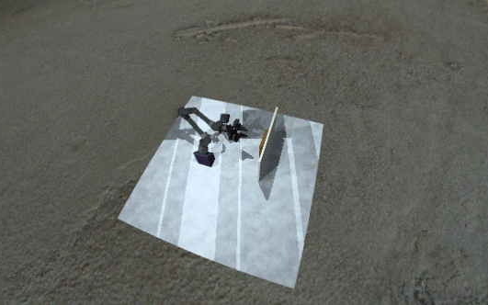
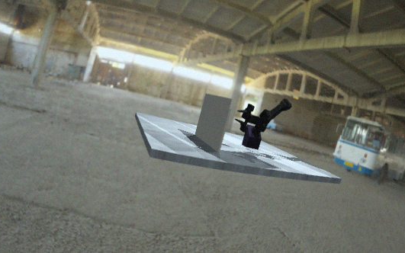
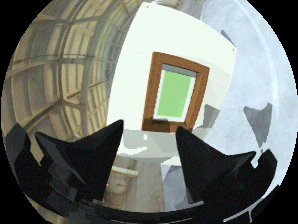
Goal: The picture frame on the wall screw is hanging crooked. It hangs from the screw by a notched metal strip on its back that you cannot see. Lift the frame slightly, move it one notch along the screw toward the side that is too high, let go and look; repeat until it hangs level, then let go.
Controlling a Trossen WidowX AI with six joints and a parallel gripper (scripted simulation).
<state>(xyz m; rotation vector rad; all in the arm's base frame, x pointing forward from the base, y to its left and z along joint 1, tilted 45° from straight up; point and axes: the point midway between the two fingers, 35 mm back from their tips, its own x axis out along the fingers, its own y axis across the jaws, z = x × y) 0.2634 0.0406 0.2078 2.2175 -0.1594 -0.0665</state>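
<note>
The gripper [image 1: 244, 131] [image 2: 239, 116] [image 3: 150, 127] has its two dark, pointed fingers spread, with nothing between them. It is raised above the table, facing the wall panel and apart from it. Seen from the wrist, the fingertips lie toward the bottom of the view, one on each side, and the picture frame [image 1: 263, 143] [image 3: 149, 92] appears above and between them, leaning a little to the right. The frame has a wooden brown border, a pale inner margin and a green centre with a grey band along its top. It is on the white face of the upright wall panel [image 1: 267, 144] [image 2: 213, 123] [image 3: 132, 65], on the side toward the arm, and the gripper does not touch it. The screw cannot be made out. Behind the gripper the black arm [image 1: 195, 125] [image 2: 277, 110] bends back to its dark purple base [image 1: 205, 159] [image 2: 251, 142], which stands on the table [image 1: 266, 239] [image 2: 301, 169]. The table top is pale, with white stripes and grey shadows across it. Farther out in the exterior view, a white and blue bus [image 2: 359, 146] stands on the floor of a large hall.
</note>
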